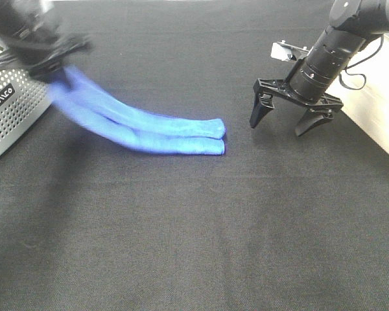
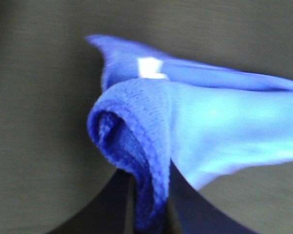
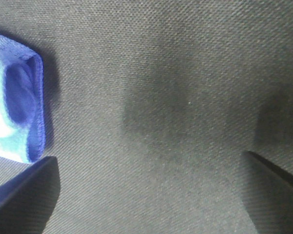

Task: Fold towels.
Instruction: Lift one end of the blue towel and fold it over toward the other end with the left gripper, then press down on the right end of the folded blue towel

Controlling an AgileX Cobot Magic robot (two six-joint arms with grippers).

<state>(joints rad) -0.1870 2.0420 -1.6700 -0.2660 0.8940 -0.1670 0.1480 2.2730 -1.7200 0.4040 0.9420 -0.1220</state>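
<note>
Towel (image 2: 136, 126) clamped by L fingers (image 2: 198, 212); R fingers (image 1: 260, 109) spread apart nr other end.

Even light, soft shadows, left claw (image 1: 50, 63) and towel (image 1: 149, 133) motion-blurred, wrist views soft

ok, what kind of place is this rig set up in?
Most likely a robotics lab bench, not a home. The table is covered in plain black cloth, a perforated plastic basket sits at its left edge, and the left gripper holds up one end of a blue towel.
</note>
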